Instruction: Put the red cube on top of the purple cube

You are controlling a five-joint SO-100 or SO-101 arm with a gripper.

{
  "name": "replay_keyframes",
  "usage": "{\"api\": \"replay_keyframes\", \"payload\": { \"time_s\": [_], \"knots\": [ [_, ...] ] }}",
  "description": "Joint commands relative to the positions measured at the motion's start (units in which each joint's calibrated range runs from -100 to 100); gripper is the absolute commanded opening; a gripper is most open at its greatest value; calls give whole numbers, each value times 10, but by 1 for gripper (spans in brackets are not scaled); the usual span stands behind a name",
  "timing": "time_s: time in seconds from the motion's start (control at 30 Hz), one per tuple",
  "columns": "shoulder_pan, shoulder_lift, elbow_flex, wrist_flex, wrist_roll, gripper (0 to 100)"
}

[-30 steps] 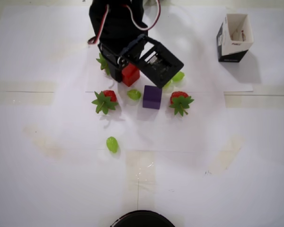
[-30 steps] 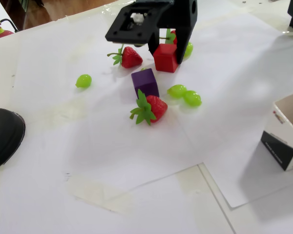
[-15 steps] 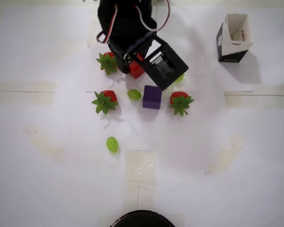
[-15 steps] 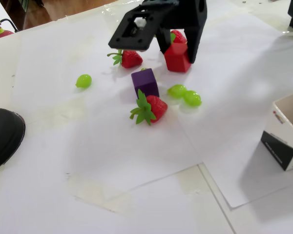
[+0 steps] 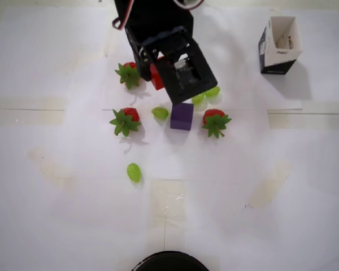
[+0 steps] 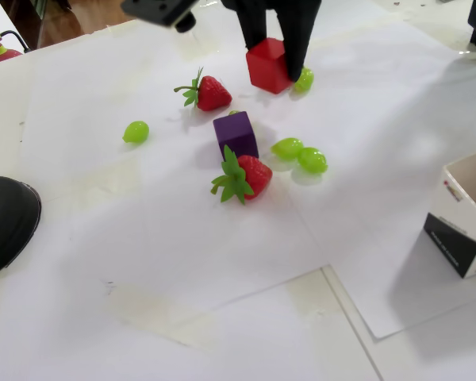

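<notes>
- Gripper (image 6: 271, 67) is closed on the red cube (image 6: 266, 65); in the fixed view the two black fingers (image 6: 297, 36) clamp it from either side, and the cube appears lifted clear of the paper, though the gap beneath it is hard to judge.
- In the overhead view only a sliver of the red cube (image 5: 156, 77) shows at the left edge of the black gripper body; the rest is covered.
- Purple cube (image 6: 236, 134) sits flat on the white paper sheet (image 6: 143, 238), untouched and apart from the gripper.
- Key relation: in the overhead view the purple cube (image 5: 182, 116) lies just below and slightly right of the held block; in the fixed view it lies toward the camera and a little left. The carry looks short, mostly straight out from the arm's base.
- Clutter close to the target: a strawberry (image 6: 243, 178) touching or nearly touching its near side, another strawberry (image 6: 208, 92) off to the left, and green grapes (image 6: 300, 155) to the right, all in the fixed view.
- Judgement: pick done, placement not yet; the block needs enough height to pass over the purple cube's top before it is lowered squarely.
- Open carton (image 5: 279, 44) stands well apart, not involved.
</notes>
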Motion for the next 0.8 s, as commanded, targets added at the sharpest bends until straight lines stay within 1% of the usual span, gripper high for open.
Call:
{"api": "replay_keyframes", "payload": {
  "time_s": [0.0,0.3,0.53,0.77],
  "knots": [
    [-10,-57,-85,18,-20,3],
    [-29,-25,-200,68,-44,3],
    [-52,34,-288,69,-71,3],
    [-66,82,-314,53,-83,3]
  ]
}}
